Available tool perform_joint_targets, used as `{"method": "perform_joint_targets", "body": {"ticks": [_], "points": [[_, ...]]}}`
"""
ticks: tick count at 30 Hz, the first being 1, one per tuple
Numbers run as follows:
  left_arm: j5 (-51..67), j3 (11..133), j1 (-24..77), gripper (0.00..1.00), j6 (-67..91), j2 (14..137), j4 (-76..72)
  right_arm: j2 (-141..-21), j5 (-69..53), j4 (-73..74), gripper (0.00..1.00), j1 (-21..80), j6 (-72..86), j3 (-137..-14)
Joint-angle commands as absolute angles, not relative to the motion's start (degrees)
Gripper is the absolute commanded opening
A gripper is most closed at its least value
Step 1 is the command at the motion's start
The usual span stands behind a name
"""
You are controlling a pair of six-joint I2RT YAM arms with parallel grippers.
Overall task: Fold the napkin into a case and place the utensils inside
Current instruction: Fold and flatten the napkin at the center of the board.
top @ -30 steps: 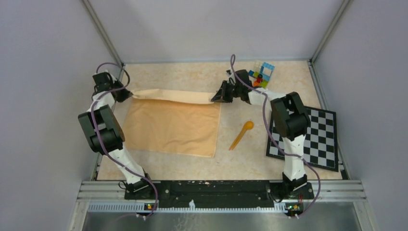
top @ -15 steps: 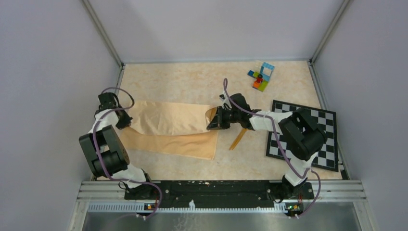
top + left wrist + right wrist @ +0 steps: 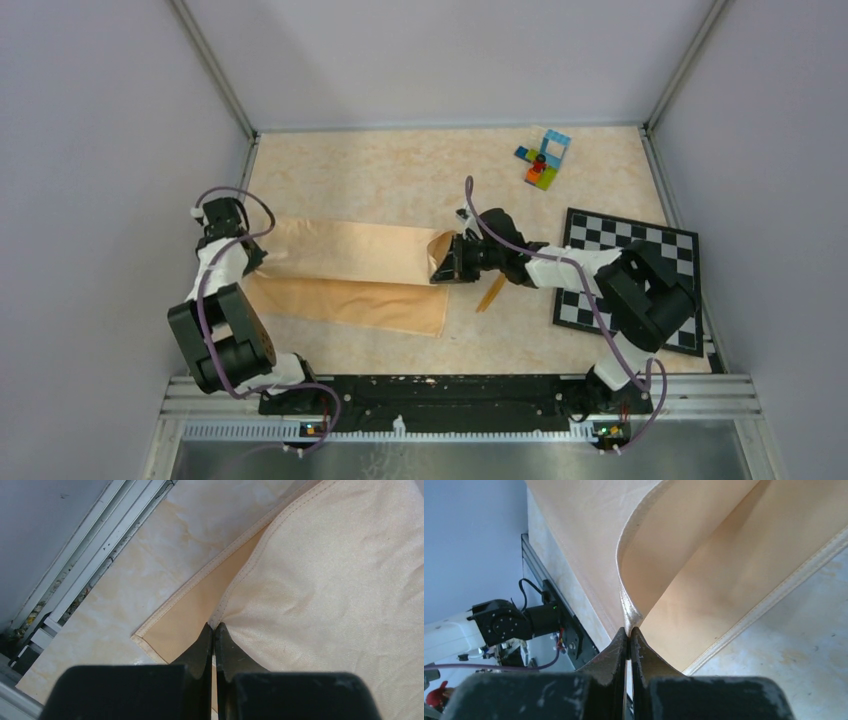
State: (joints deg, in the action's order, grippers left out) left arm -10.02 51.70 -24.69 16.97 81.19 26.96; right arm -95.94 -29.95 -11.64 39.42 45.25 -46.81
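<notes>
Peach-tan napkin flat on the marbled table, left of centre, with its far part raised and drawn over the lower layer as one long fold running left to right. Near strip of the lower layer uncovered along the front.

Clamped at both ends of that fold. Left gripper pinched on the hemmed edge at the left end, its jaws pressed together with only cloth between them (upper layer puffed out from the pinch, lower layer's corner flat on the table beneath, near the metal rail). Right gripper likewise closed tight on the hem at the right end, the cloth there curled upward in an open loop, inner face showing, the lower layer's hem flat on the table alongside.

Orange spoon flat on the table just beside the napkin's right edge, partly hidden under the right arm.

Checkered board further right. Toy bricks at the far side, well apart from the cloth.
</notes>
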Motion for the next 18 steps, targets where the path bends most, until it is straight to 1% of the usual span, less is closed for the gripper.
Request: {"method": "perform_joint_targets", "body": {"ticks": [1,6,11,18], "points": [[-14.52,49.29,-24.82,0.00,16.79,80.11,23.30,-92.19,-28.35,-15.18,0.00,41.11,45.98,-44.58],[-12.32,49.31,-24.81,0.00,18.47,83.11,23.95,-96.84,-24.83,-16.41,0.00,40.63,47.90,-44.21],[-9.40,49.41,-24.89,0.00,20.50,84.79,23.65,-103.09,-22.83,-16.19,0.00,39.41,48.29,-47.39],[-2.42,49.65,-24.46,0.00,22.70,87.19,22.00,-109.73,-17.60,-8.37,0.00,36.28,45.36,-53.95]]}}
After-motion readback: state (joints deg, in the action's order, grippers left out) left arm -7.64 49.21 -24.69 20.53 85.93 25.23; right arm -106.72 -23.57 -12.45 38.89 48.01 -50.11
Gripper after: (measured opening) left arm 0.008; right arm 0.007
